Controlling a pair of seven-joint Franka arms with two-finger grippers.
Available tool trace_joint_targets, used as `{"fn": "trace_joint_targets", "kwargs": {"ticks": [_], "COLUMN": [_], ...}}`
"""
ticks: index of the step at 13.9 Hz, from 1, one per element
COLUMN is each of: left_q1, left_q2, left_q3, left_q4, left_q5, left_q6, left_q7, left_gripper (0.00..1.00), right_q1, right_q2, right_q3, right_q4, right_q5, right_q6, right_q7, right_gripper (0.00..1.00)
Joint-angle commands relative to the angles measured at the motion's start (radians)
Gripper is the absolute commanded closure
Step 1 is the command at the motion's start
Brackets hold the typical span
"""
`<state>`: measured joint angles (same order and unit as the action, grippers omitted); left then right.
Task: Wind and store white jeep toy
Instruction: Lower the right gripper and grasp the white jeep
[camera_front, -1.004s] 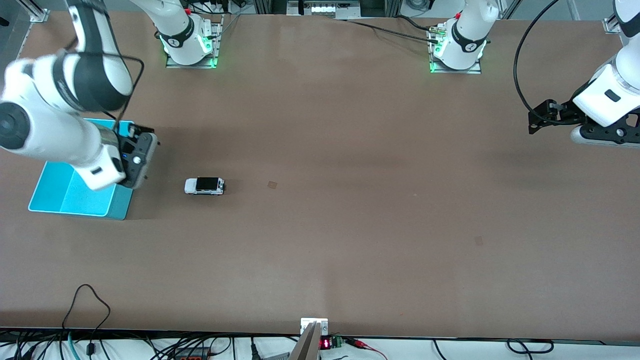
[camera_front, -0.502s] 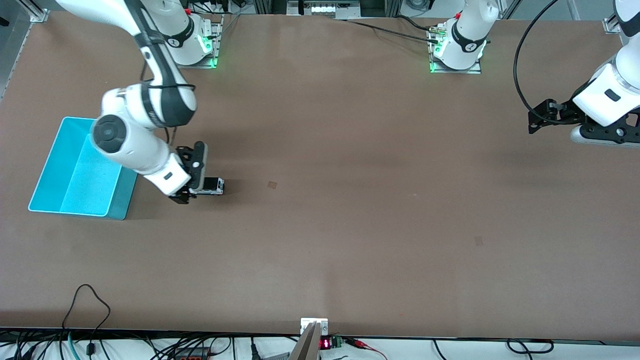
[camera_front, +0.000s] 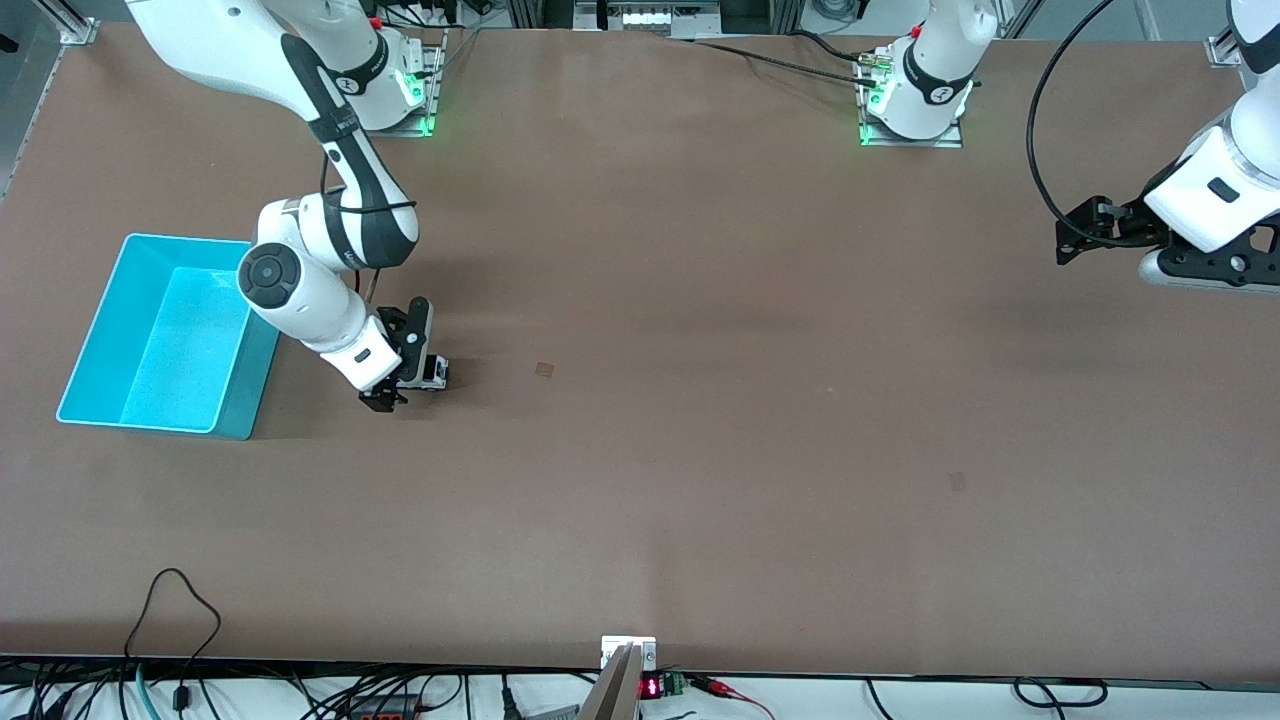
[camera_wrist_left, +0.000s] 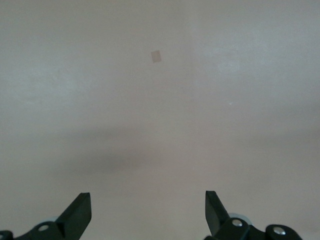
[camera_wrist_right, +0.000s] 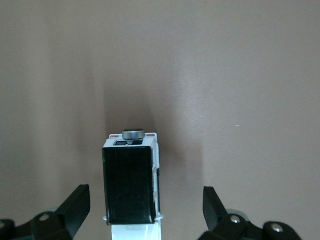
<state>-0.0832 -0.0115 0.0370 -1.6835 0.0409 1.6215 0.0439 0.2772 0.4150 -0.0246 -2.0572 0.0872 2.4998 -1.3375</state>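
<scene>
Straddling the white jeep toy (camera_wrist_right: 131, 182) – front end hidden – right end effector (camera_wrist_right: 146, 209) gapes wide, empty.

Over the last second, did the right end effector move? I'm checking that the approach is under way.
Yes. The right end effector left the cyan bin and now sits open over the white jeep toy, on the right arm's side.

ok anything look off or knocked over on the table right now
Nothing stands out. The white jeep toy sits upright on its wheels beside the cyan bin, between the open fingers of the right hand. The left hand waits open over the left arm's end of the table.
</scene>
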Motion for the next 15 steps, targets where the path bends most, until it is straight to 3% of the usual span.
{"fn": "trace_joint_targets", "kwargs": {"ticks": [1, 8, 10, 12, 14, 15], "left_q1": [-0.010, -0.010, -0.012, -0.010, -0.012, -0.012], "left_q2": [0.008, 0.007, 0.007, 0.007, 0.007, 0.007], "left_q3": [0.012, 0.011, 0.011, 0.011, 0.009, 0.007], "left_q4": [0.028, 0.028, 0.028, 0.028, 0.028, 0.028], "left_q5": [-0.006, -0.006, -0.006, -0.006, -0.006, -0.006], "left_q6": [-0.026, -0.028, -0.026, -0.028, -0.028, -0.028], "left_q7": [0.001, 0.001, -0.001, 0.001, -0.001, -0.001], "left_gripper": [0.00, 0.00, 0.00, 0.00, 0.00, 0.00], "right_q1": [-0.004, -0.007, -0.003, -0.003, -0.003, 0.000], "right_q2": [-0.008, 0.014, 0.018, 0.018, 0.013, 0.002], "right_q3": [0.000, 0.000, 0.000, 0.000, 0.000, -0.001], "right_q4": [-0.055, -0.098, -0.098, -0.098, -0.098, -0.098], "right_q5": [0.017, 0.017, 0.016, 0.016, 0.017, 0.017], "right_q6": [0.062, 0.163, 0.174, 0.174, 0.168, 0.166], "right_q7": [-0.020, -0.020, -0.054, -0.057, -0.052, -0.049], "right_gripper": [0.00, 0.00, 0.45, 0.78, 1.00, 1.00]}}
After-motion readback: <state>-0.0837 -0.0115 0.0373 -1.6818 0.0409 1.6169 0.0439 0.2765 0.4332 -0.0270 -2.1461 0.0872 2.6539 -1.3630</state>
